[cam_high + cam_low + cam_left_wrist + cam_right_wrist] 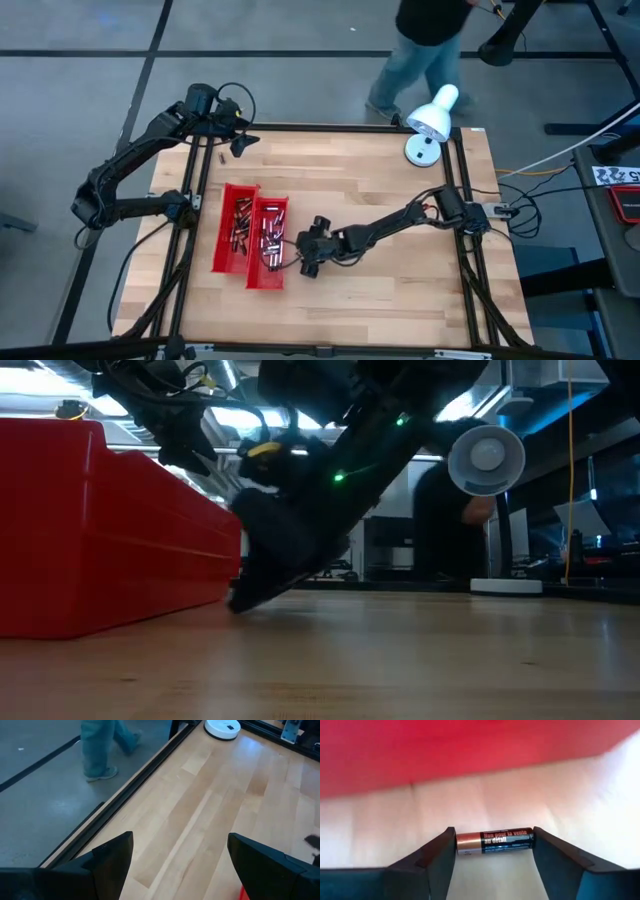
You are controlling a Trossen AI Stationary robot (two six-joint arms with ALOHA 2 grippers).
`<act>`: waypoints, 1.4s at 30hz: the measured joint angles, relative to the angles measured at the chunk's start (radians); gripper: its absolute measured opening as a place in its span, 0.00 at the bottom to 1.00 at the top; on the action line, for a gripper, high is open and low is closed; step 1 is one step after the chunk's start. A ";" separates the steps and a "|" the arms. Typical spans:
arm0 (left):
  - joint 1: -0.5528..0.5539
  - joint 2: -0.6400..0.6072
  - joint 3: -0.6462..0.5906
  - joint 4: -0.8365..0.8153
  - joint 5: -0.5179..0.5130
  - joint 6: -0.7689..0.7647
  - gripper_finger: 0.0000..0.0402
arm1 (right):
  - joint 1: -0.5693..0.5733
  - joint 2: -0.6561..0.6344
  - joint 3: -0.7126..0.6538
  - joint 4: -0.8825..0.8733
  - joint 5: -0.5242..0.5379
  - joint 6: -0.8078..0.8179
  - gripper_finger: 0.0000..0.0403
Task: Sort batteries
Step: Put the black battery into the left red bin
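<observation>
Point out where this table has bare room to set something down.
Bare wood runs from the lamp base toward the left gripper, and along the near edge. Crowded: the red trays of batteries, with the right gripper beside them.

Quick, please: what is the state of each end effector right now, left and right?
Left end effector: open, holding nothing, at the table's far left corner.
Right end effector: beside the red tray, fingers gripping both ends of one battery just above the table.
</observation>
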 joint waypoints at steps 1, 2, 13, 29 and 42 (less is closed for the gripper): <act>0.000 0.000 0.000 0.000 0.000 0.001 0.78 | 0.000 -0.012 -0.001 -0.032 0.009 -0.014 0.60; 0.000 0.000 0.000 0.000 0.000 0.001 0.78 | 0.000 -0.022 -0.001 -0.066 0.018 -0.026 0.60; 0.000 0.000 0.000 0.000 0.000 -0.007 0.78 | -0.088 -0.190 -0.003 -0.428 0.055 -0.153 0.58; 0.132 0.000 0.000 0.000 -0.089 -0.094 0.78 | -0.273 -0.257 0.136 0.063 -0.228 -0.301 0.60; 0.179 0.041 0.000 0.009 -0.098 -0.116 0.78 | -0.297 0.141 0.649 0.092 -0.458 -0.292 0.60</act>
